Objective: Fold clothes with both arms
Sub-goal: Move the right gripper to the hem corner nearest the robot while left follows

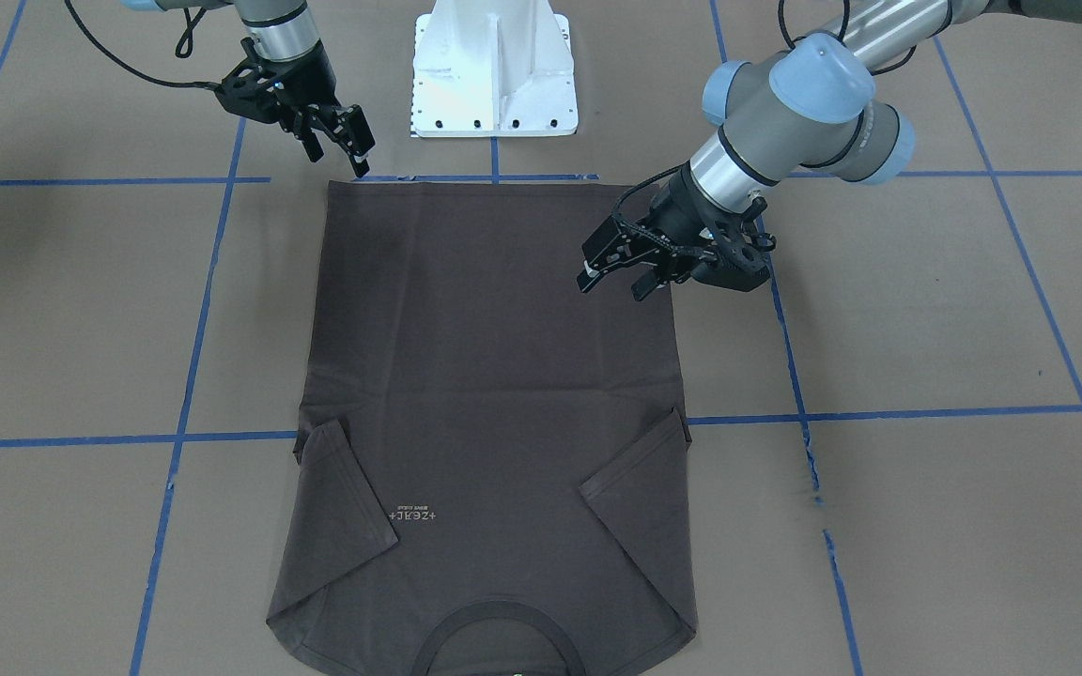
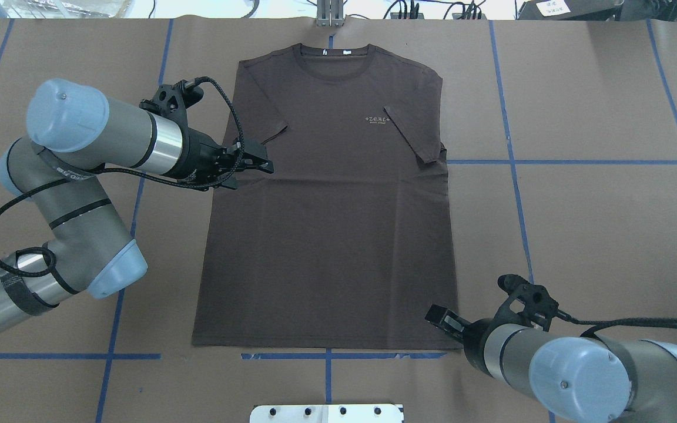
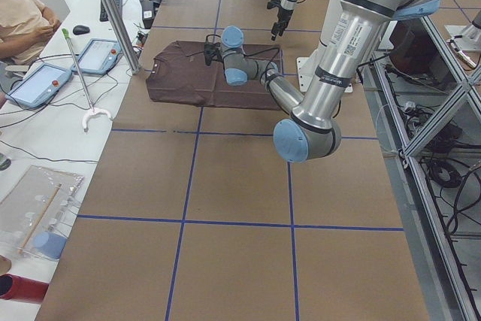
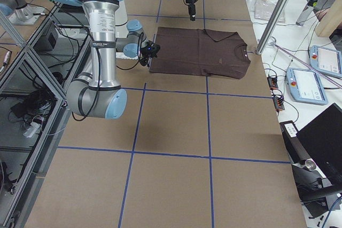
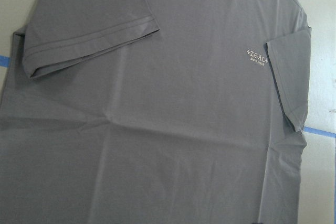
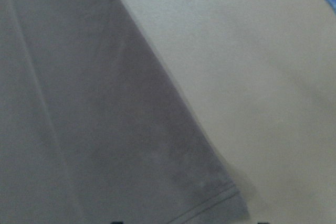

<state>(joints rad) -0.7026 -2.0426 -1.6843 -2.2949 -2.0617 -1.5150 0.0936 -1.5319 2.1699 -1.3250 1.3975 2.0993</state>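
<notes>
The dark brown-grey T-shirt (image 1: 494,376) lies flat on the brown table, front up, with its collar (image 2: 331,59) far from me and both short sleeves folded in over the chest beside the pale logo (image 2: 378,120). My left gripper (image 1: 614,280) hovers open over the shirt's side edge at mid-body, also seen in the overhead view (image 2: 256,165). Its wrist view shows the shirt (image 5: 168,129) below. My right gripper (image 1: 339,155) hangs open just above the hem corner nearest me (image 2: 453,343). Its wrist view shows that corner (image 6: 226,200).
The white bolted pedestal base (image 1: 494,75) stands just behind the hem. Blue tape lines (image 1: 926,413) grid the table. A metal pole (image 3: 113,13) stands by the collar end. An operators' desk with tablets (image 3: 45,80) and a seated person (image 3: 22,13) runs past it.
</notes>
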